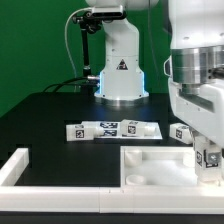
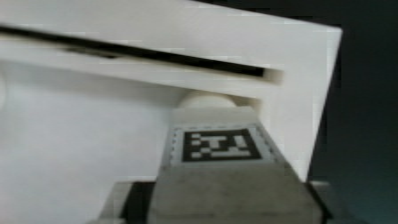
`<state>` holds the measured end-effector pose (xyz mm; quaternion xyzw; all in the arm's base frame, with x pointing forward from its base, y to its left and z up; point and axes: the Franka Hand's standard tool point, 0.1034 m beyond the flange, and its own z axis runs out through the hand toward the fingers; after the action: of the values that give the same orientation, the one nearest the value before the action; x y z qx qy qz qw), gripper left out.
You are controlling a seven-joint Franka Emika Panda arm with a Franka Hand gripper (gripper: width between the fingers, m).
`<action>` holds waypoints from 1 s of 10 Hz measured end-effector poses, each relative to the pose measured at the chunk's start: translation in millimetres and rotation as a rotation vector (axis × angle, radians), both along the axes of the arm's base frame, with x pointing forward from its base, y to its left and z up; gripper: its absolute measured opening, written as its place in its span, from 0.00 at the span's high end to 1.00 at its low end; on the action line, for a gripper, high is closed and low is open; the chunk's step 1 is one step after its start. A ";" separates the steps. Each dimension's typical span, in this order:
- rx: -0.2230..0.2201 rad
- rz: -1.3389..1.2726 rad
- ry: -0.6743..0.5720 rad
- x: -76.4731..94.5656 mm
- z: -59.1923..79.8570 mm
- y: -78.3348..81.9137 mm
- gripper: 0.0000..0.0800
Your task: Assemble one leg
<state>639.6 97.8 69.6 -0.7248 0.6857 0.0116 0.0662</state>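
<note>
Since the gripper (image 1: 207, 150) is clamped on the leg (image 2: 217, 145) down at the near right, tip at the tray's (image 1: 150, 158) corner, alignment's the worry. Any tilt and it'll probably jam or shove the tray sideways.

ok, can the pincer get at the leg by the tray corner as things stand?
Looks like yes: the pincer seems shut on the leg, with fingers on either side of it and its tag facing the wrist camera. The leg's rounded tip sits at the tray edge, and nothing blocks it.
</note>
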 end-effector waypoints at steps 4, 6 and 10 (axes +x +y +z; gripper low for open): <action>-0.008 -0.010 0.010 -1.6 -0.4 2.0 0.49; -0.051 0.382 0.003 -6.5 -0.6 7.5 0.28; -0.082 0.734 -0.011 -11.1 -2.3 7.5 0.19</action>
<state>628.5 105.3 67.4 -0.9245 0.3797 0.0031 0.0320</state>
